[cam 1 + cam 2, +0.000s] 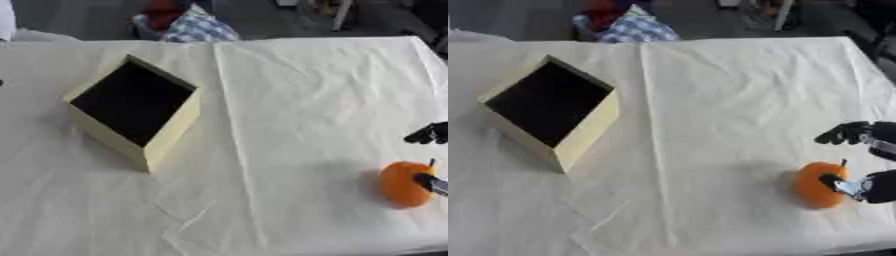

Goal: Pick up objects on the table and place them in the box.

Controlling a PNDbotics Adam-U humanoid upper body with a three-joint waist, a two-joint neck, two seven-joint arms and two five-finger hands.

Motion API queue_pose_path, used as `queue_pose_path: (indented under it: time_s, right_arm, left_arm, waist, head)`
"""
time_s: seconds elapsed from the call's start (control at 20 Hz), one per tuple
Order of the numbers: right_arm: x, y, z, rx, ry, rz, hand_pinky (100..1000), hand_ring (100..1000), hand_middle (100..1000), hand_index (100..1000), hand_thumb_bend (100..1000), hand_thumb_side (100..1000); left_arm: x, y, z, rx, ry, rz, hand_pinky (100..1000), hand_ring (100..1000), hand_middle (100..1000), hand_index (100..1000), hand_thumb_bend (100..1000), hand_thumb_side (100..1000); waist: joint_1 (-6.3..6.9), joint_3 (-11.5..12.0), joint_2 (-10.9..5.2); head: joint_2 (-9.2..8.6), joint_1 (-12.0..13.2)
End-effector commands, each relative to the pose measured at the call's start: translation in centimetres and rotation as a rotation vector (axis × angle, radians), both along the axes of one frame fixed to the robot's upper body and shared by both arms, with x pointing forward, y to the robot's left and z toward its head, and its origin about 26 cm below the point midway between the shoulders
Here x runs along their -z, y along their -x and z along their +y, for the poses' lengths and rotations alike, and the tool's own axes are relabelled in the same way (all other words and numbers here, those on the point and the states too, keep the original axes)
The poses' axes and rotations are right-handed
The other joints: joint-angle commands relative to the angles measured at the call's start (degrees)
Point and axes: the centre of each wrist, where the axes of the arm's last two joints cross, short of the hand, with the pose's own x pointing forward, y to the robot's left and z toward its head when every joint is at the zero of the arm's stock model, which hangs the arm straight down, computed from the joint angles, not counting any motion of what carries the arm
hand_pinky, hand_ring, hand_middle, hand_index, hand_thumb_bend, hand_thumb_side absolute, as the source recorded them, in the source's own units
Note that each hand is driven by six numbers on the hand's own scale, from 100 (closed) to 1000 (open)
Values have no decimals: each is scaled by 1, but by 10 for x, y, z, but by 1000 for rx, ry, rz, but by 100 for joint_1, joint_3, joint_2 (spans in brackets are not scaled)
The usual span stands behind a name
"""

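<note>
I see the box point(136, 111) at nine o'clock, dark inside, seemingly empty. My right hand point(866, 160) at four o'clock, fingers spread, is over the orange point(820, 185).

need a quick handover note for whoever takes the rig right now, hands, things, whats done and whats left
Right hand: at the table's right edge, thumb over the orange fruit, fingers spread above it, not closed on it.
Left hand: not in view.
Box: far left on the white cloth, open; its dark inside shows nothing.
Done: nothing in the box that can be seen.
Left: grasp the fruit, carry it left, drop it in the box.
</note>
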Motion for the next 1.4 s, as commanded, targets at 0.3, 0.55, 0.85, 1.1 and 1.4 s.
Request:
queue_pose_path:
  time_s: [0.3, 0.55, 0.85, 1.1, 1.4]
  right_arm:
    - [-6, -5, -8, 22, 54, 47, 838, 855, 838, 939, 341, 391]
    - [-2, -8, -12, 45, 69, 56, 842, 857, 841, 943, 362, 371]
    - [4, -14, -16, 68, 86, 52, 846, 859, 846, 947, 382, 361]
    - [10, -17, -22, 103, 130, 47, 856, 863, 852, 947, 410, 354]
    - [18, -19, -29, 125, 152, 82, 852, 857, 852, 943, 433, 287]
  left_arm:
    - [-9, 2, 0, 7, -23, -27, 615, 672, 718, 678, 100, 796]
    - [-8, 2, -1, 13, -21, -22, 614, 670, 715, 677, 100, 797]
    - [-7, 2, -2, 17, -19, -17, 613, 668, 711, 677, 100, 798]
    - [-6, 2, -3, 20, -18, -13, 613, 667, 708, 676, 100, 799]
    - [-5, 2, -3, 23, -16, -12, 613, 665, 704, 676, 100, 799]
  waist:
    - [20, 39, -70]
    - [37, 58, -48]
    - [62, 91, -25]
    - [79, 104, -9]
    - [91, 117, 16]
  head:
    - [46, 1]
    - [52, -21]
    - [38, -57]
    - [23, -48]
    - [6, -53]
